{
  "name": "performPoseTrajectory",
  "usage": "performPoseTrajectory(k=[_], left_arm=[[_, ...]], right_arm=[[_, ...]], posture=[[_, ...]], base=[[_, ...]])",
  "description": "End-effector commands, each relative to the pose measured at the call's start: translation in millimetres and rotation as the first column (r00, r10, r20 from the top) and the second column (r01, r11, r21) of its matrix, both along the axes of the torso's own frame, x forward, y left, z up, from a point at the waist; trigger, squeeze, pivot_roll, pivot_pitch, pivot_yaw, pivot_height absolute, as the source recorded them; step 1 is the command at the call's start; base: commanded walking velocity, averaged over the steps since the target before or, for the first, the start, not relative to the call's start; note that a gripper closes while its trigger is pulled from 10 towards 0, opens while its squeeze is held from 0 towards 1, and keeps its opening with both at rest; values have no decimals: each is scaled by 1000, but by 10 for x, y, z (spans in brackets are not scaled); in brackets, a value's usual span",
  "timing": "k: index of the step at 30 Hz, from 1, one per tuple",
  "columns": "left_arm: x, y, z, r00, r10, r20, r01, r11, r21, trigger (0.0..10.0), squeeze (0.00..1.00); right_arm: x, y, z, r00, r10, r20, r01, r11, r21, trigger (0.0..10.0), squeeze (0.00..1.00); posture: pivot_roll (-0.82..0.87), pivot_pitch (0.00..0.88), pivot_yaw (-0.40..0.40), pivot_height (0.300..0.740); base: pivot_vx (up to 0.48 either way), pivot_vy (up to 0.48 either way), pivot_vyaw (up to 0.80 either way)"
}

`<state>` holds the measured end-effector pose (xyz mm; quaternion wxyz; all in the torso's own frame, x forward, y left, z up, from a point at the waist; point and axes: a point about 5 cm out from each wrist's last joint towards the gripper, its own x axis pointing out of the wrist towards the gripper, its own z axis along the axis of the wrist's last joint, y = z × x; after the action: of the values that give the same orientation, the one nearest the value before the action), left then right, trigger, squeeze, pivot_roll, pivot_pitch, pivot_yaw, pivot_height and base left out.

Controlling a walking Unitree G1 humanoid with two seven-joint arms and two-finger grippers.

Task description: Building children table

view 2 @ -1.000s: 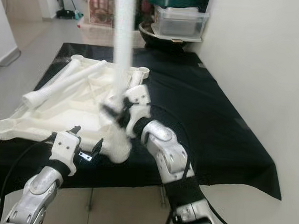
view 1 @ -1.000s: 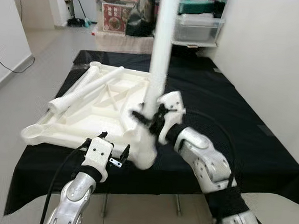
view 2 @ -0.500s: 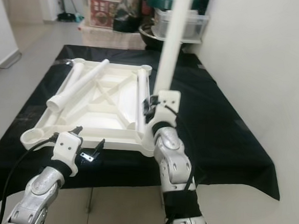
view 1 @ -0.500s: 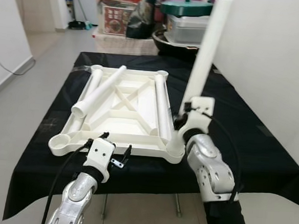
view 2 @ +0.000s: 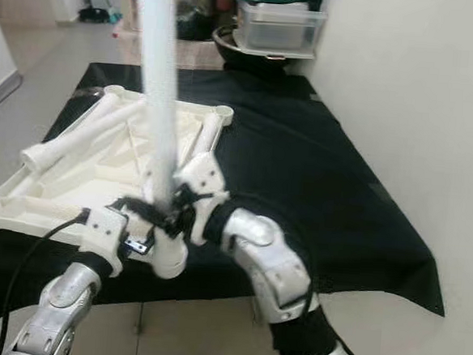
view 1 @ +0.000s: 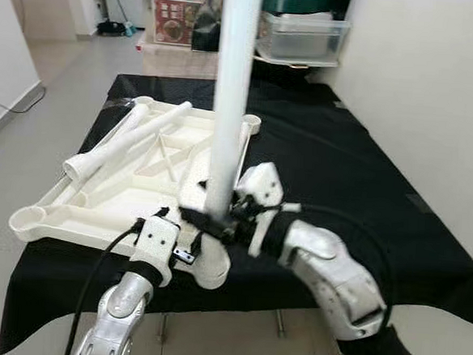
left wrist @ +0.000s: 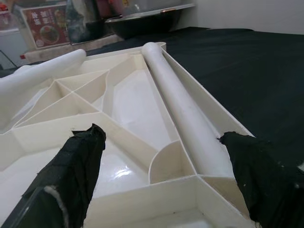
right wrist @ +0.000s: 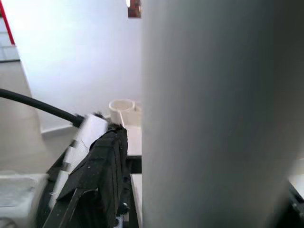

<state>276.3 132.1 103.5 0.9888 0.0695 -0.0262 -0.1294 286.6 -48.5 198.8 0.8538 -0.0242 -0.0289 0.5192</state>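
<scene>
Since half a second ago the white frame (view 1: 130, 194) has swung round on the black tabletop (view 1: 358, 178): it then lay square to the robot, and it now sits skewed, its near left corner socket (view 1: 29, 221) pushed out toward the left edge. The upright leg (view 1: 229, 104), which leaned to the right over the far right side, now stands nearly vertical at the middle of the view, its foot in the near right corner socket (view 1: 210, 265) at the tabletop's front edge. The right hand (view 1: 217, 217) is closed around the lower end of this leg, just above the socket, with the silver forearm reaching in from the right; in the right wrist view the leg (right wrist: 218, 114) passes close before the camera with one black finger (right wrist: 102, 175) lying beside it. The left hand (view 1: 179, 242) hovers just in front of the frame's near rail, touching nothing, its fingers spread wide; the left wrist view looks between the two fingers (left wrist: 71, 166) into the ribbed underside of the frame. A loose leg (left wrist: 180, 118) lies along the frame's right rail, and another leg (view 1: 126, 137) lies slanted across the left side. Storage boxes (view 1: 299, 36) stand on a raised surface beyond the tabletop.
</scene>
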Motion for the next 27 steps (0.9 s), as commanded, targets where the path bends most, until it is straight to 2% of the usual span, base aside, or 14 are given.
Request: performPoseTrajectory(k=[1,2,4,7,10,17,18,19,21,22,23,25,26,27], left_arm=[[-20,9,-21,1000,3,-6,-3,1000,-1,10000,0],[-20,9,-21,1000,3,-6,-3,1000,-1,10000,0],[-23,24,-20,1000,5,-6,-5,1000,3,10000,0],[-25,20,-23,1000,3,-7,-3,1000,5,10000,0],[-14,-8,-24,1000,-7,-7,7,1000,5,10000,0],[-4,-9,-21,1000,-12,-7,12,1000,3,10000,0],[-4,-9,-21,1000,-12,-7,12,1000,3,10000,0],[-1,-8,-22,1000,-14,-8,14,1000,4,10000,0],[0,-8,-24,1000,-15,-8,15,1000,5,10000,0],[1,-21,-28,1000,-20,-9,20,1000,5,10000,0],[4,-25,-29,1000,-21,-10,21,1000,4,10000,0],[10,-37,-27,1000,-24,-9,24,1000,3,10000,0],[16,-40,-24,1000,-24,-7,24,1000,2,10000,0],[16,-40,-24,1000,-24,-7,24,1000,2,10000,0]], right_arm=[[18,15,-55,1000,-14,-14,14,1000,-8,10000,0],[18,15,-55,1000,-14,-14,14,1000,-8,10000,0],[262,-95,-126,964,-253,-86,254,967,2,0,0],[388,-233,-176,905,-407,-126,410,912,-6,0,0],[568,-636,-346,648,-735,-198,738,671,-75,0,0],[492,-913,-517,382,-897,-224,900,416,-132,0,0],[492,-913,-517,382,-897,-224,900,416,-132,0,0],[452,-775,-506,438,-869,-228,875,471,-115,10000,0],[432,-685,-486,480,-848,-225,854,510,-99,10000,0],[370,-471,-379,604,-761,-239,783,621,2,10000,0],[366,-429,-323,628,-741,-240,768,639,38,10000,1000],[373,-391,-259,657,-718,-230,747,662,67,10000,1000],[384,-362,-195,700,-677,-227,707,701,92,10000,541],[384,-362,-195,700,-677,-227,707,701,92,10000,541]], posture=[[23,0,-79,740],[23,0,-79,740],[22,0,-72,740],[15,0,-65,740],[8,0,-61,740],[1,0,-53,740],[1,0,-53,740],[-4,0,-49,740],[-4,0,-49,740],[-6,0,-48,740],[-6,0,-48,740],[-5,0,-50,740],[-4,0,-52,740],[-4,0,-52,740]], base=[[0,0,0],[0,0,0],[0,0,0],[0,0,0],[0,0,0],[0,0,0],[0,0,0],[0,0,0],[0,0,0],[0,0,0],[0,0,0],[0,0,0],[0,0,0],[0,0,0]])
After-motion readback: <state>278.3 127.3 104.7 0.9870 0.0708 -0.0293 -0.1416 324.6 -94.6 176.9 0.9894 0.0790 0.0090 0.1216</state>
